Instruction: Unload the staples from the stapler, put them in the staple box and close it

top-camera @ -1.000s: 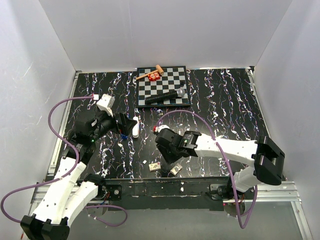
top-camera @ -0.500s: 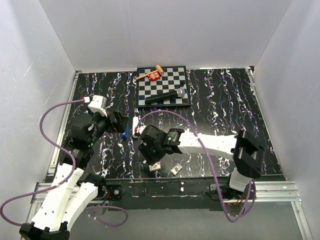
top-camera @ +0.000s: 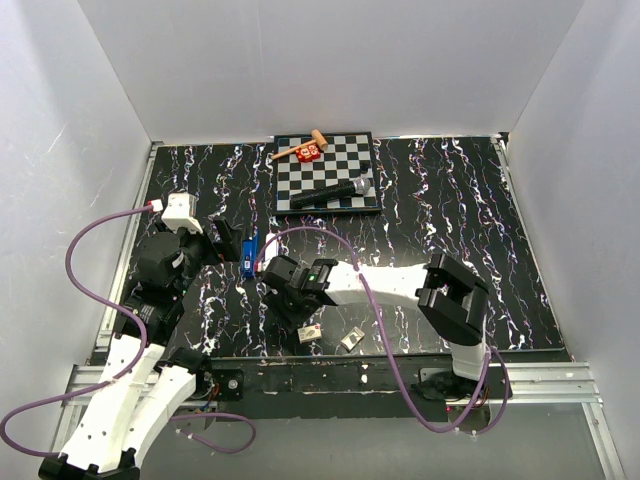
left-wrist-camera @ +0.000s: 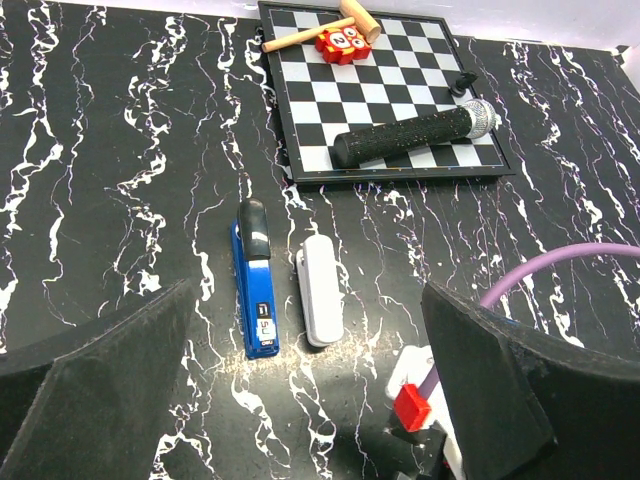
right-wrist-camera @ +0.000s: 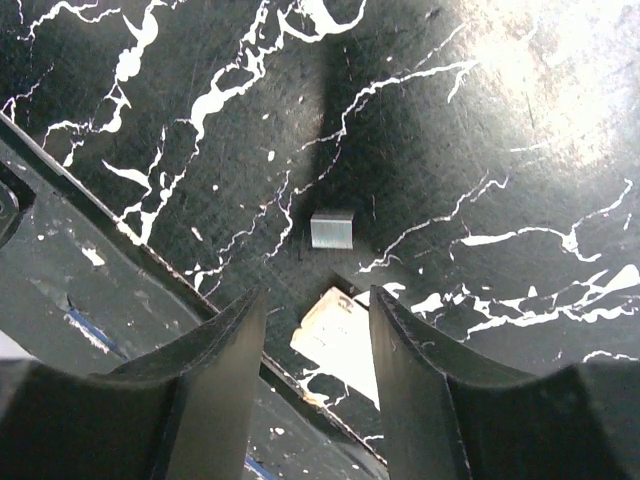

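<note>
Fingers of our left gripper stand spread wide, empty. Just ahead, between them, lies the stapler: bright blue, flat, long axis pointing away, black end farthest, a slim white object parallel alongside. Bare table opens leftward. Our right gripper, parted and empty, hovers at the table's near edge.

One stapler, one white case, one chessboard (microphone, mallet, red block: one each), two small tags.

small blue stapler, black end, lying flat, closed.
</note>
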### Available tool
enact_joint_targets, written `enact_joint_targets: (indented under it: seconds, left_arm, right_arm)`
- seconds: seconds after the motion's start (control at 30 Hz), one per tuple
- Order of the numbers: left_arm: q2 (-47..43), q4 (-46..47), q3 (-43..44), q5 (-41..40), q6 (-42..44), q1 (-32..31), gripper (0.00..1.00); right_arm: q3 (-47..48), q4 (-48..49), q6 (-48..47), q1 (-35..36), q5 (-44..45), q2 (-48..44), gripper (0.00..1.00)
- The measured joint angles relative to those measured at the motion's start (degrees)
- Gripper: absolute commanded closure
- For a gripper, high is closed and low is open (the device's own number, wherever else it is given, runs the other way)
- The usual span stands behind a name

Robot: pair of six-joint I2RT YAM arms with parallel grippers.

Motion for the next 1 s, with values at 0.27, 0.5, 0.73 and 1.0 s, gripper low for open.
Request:
enact_joint_targets:
  seconds: [0.27,0.5,0.73,1.0]
  left_arm:
    - [0.0,0.0,0.0,-0.17,-0.11,0.0,0.02]
    - [0.0,0.0,0.0,-0.17,-0.2,0.0,0.02]
    - [0.0,-0.02,0.0,-0.17,-0.2,0.0,0.02]
    - [0.0,-0.02,0.0,-0.15,-0.2,0.0,0.02]
  right_arm:
    - [2.99,-0.44,0.02,0.61,1.27,3.78,0.47]
    - [5.75,-1.46,0.04,1.03,3.17,6.58,0.48]
    - [6.93,-3.78,0.04,1.33,4.79,7.87,0.51]
    - [9.01,-5.05,0.07,1.97,6.38,9.51,0.54]
